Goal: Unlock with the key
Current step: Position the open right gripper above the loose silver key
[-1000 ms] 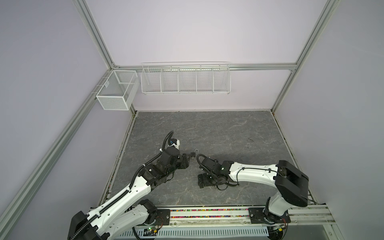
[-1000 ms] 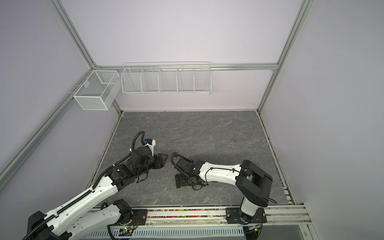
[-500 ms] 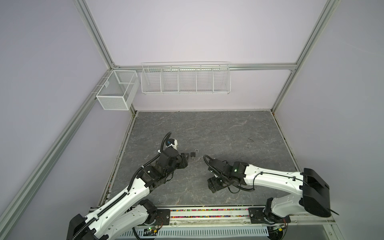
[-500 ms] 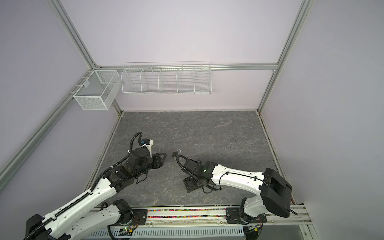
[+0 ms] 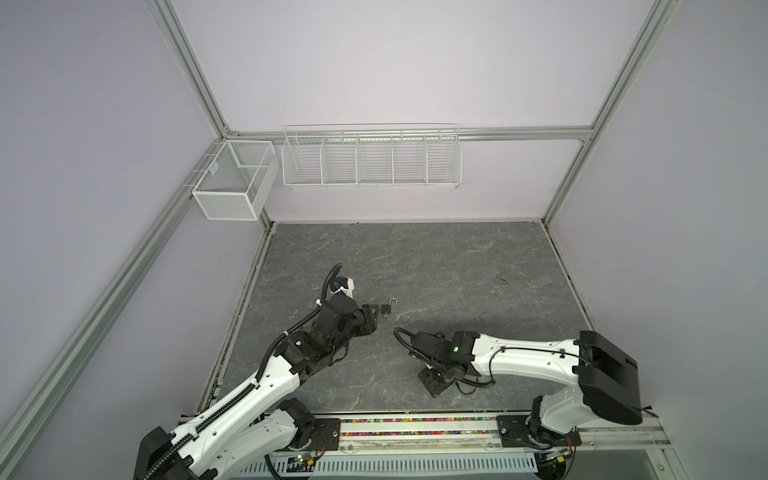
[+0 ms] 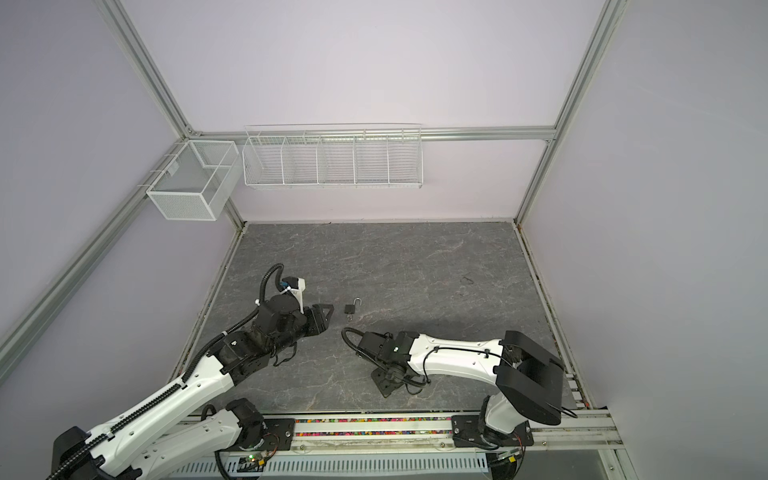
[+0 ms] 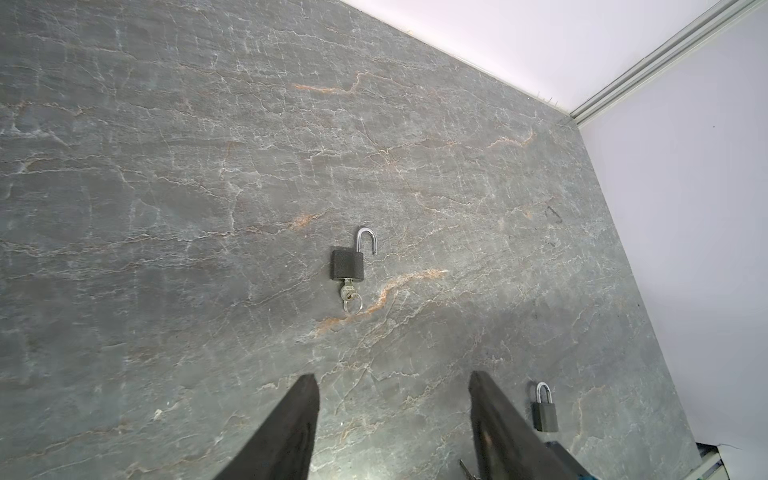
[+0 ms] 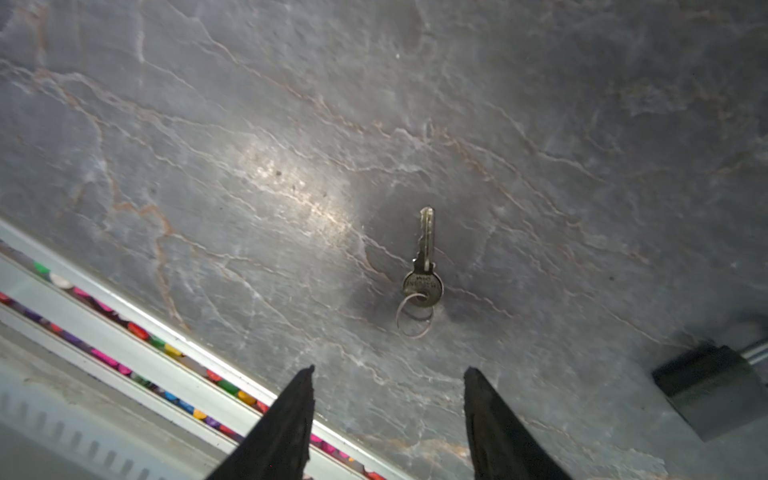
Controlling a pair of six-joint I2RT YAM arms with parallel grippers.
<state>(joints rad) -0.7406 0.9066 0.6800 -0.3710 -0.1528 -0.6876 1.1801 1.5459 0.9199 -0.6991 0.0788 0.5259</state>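
Observation:
A black padlock [image 5: 386,308] [image 6: 350,308] lies flat on the floor, its shackle [image 7: 367,239] swung open. A key with a ring [image 7: 348,296] sticks in its keyhole. My left gripper [image 7: 392,376] [image 5: 371,316] is open just short of it, holding nothing. A second black padlock [image 7: 545,411] [image 8: 710,390] with its shackle down lies beside my left gripper's finger; the right arm hides it in both top views. A loose key [image 8: 423,270] on a ring lies on the floor ahead of my open, empty right gripper [image 8: 388,370] [image 5: 432,381].
The grey stone-patterned floor [image 5: 415,257] is walled on three sides. A rail with coloured beads [image 8: 137,332] [image 5: 415,428] runs along the front edge, close to my right gripper. White wire baskets [image 5: 370,160] [image 5: 235,185] hang high on the back and left walls.
My right arm has pulled back from the open padlock toward the front rail, and its jaws have narrowed. The left gripper has hardly moved.

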